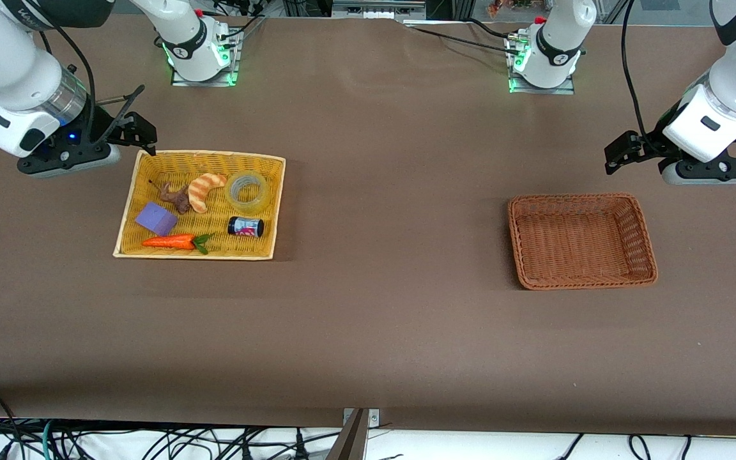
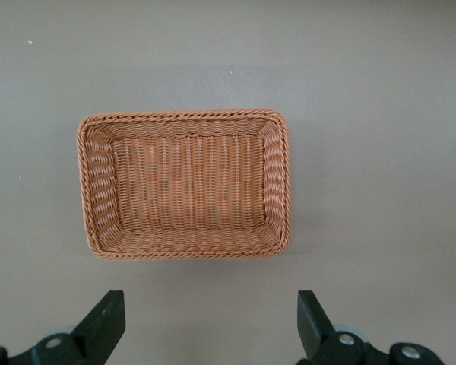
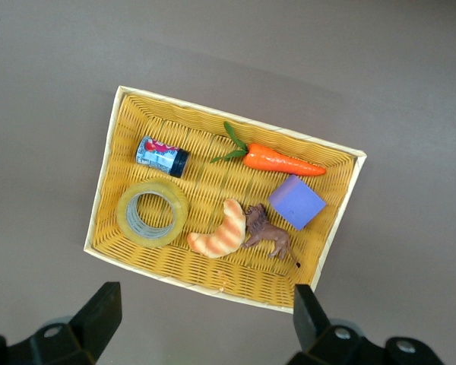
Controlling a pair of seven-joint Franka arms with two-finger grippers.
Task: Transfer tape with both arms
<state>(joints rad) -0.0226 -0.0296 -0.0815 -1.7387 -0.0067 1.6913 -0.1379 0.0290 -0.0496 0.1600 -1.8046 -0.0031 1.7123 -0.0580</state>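
Note:
The tape (image 1: 248, 190), a translucent yellowish ring, lies flat in the yellow basket (image 1: 208, 155), at the corner toward the middle of the table, next to the croissant. It also shows in the right wrist view (image 3: 152, 213). My right gripper (image 1: 140, 134) is open and empty, up over the table just off the yellow basket's corner; its view (image 3: 205, 304) looks down on that basket (image 3: 201, 182). My left gripper (image 1: 620, 153) is open and empty, up over the table beside the empty brown basket (image 1: 572, 198); its view (image 2: 210, 304) shows that basket (image 2: 182, 115).
In the yellow basket with the tape lie a croissant (image 1: 205, 190), a brown toy animal (image 1: 176, 197), a purple block (image 1: 156, 218), a carrot (image 1: 173, 241) and a small black can (image 1: 245, 226). Brown table stretches between the two baskets.

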